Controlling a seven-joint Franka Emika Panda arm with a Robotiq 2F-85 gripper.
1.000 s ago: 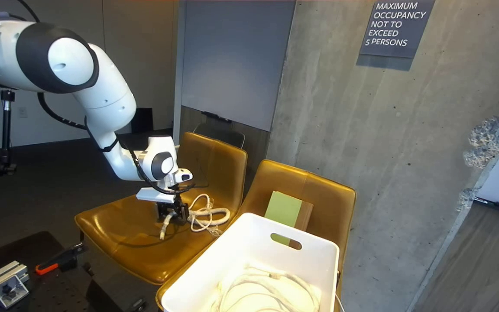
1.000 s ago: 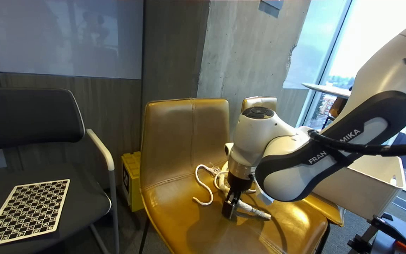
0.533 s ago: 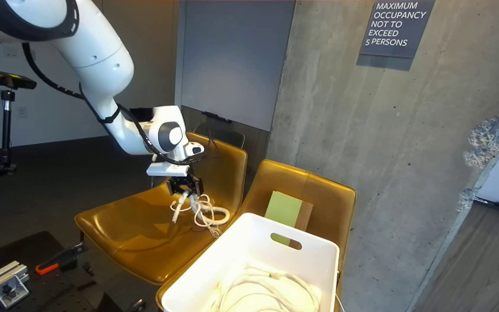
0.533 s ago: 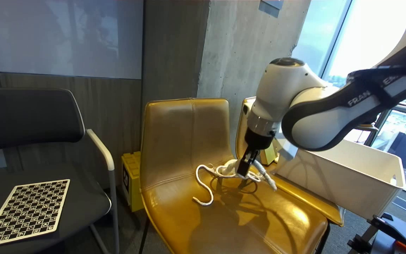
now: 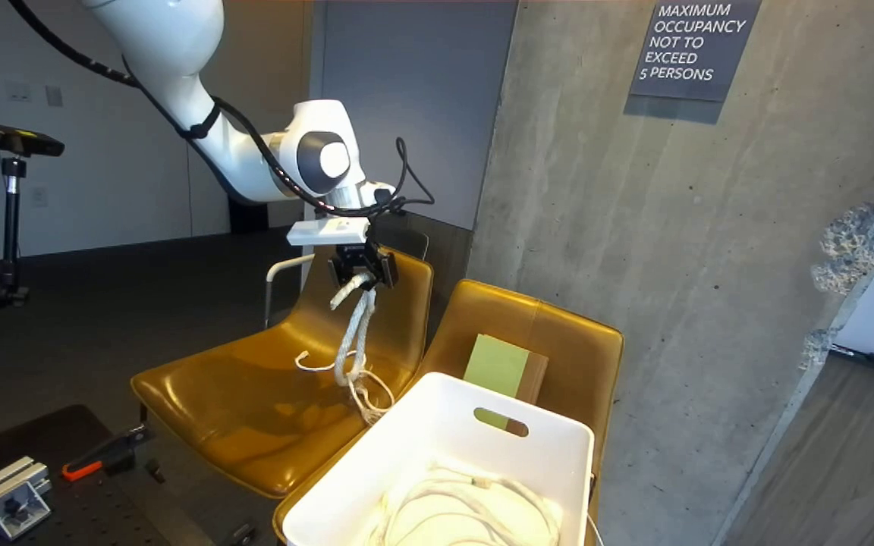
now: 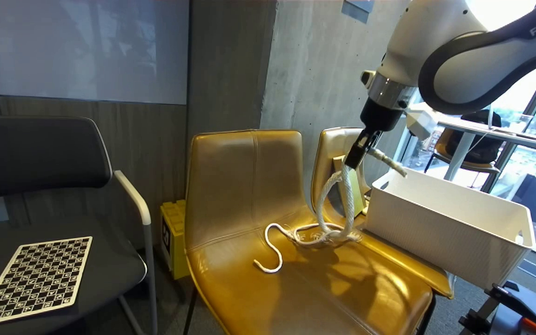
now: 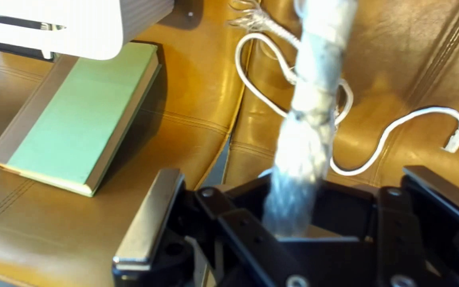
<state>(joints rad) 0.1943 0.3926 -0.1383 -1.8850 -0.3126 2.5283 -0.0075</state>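
My gripper (image 5: 365,274) is shut on a thick white rope (image 5: 350,334) near its stubby taped end, above the seat of the tan leather chair (image 5: 224,387). In an exterior view the fingertips (image 6: 354,160) pinch the rope (image 6: 348,197), and a doubled length hangs in a loop below. The taped end sticks out beside the fingers and looms large in the wrist view (image 7: 313,99), between the jaws (image 7: 297,191). The rope's thinner coils and frayed parts rest on the seat, with a hooked loose end (image 6: 275,260). The exact finger contact is partly hidden by the rope.
A white bin (image 5: 376,455) with pale cords (image 5: 475,504) inside stands on the adjoining tan chair. A green and brown book (image 7: 78,115) leans on that chair's backrest behind the bin. A dark chair (image 6: 30,153) holds a patterned board (image 6: 35,279). A yellow box (image 6: 175,242) is beside it.
My gripper has risen from the seat and shifted toward the bin's side, with the rope in it. The rope's middle has lifted into a hanging loop; its thin end stays on the seat.
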